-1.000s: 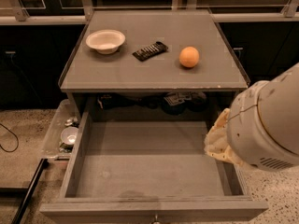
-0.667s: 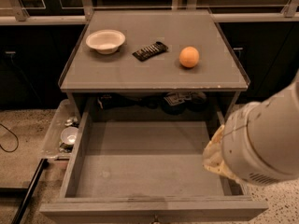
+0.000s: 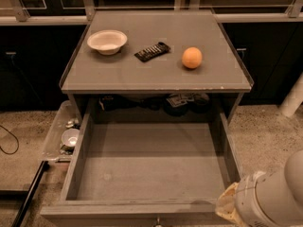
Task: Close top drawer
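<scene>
Claw (image 3: 230,205) dropped lower right, top drawer (image 3: 142,207) open, speckled floor (image 3: 270,126)

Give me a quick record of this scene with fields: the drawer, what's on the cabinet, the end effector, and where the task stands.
drawer: top drawer pulled far out, nothing seen inside; knob at front centre
cabinet top: bowl left, dark packet middle, orange right
floor, left: clear bin holding small items
end effector: lower right, by the drawer's front right corner, at the end of the white arm
task: drawer not yet closed
</scene>
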Robot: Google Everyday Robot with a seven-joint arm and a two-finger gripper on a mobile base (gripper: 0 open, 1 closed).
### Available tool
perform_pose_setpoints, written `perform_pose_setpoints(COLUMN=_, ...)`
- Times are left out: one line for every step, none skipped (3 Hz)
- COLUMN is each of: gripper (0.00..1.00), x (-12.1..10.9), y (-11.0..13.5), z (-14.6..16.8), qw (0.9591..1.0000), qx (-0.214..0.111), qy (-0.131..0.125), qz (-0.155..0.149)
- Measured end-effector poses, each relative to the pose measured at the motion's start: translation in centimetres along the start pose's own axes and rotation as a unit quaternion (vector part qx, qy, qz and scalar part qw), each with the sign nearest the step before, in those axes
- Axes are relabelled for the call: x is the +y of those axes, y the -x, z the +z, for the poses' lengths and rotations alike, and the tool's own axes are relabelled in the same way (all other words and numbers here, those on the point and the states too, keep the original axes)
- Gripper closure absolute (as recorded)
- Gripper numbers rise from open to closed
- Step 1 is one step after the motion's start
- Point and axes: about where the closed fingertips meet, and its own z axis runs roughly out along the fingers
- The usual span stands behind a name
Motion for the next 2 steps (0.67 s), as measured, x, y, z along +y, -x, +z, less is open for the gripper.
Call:
perform_pose_setpoints(gripper=1.0, x=0.3, y=-5.2, z=4.4, qw=0.9987, qx=-0.031, qy=0.018, qz=0.035)
perform_pose_setpoints(gripper=1.0, x=0.7, y=-6.9, z=6.8, qw=0.9966, qx=-0.068, qy=0.033, qz=0.033)
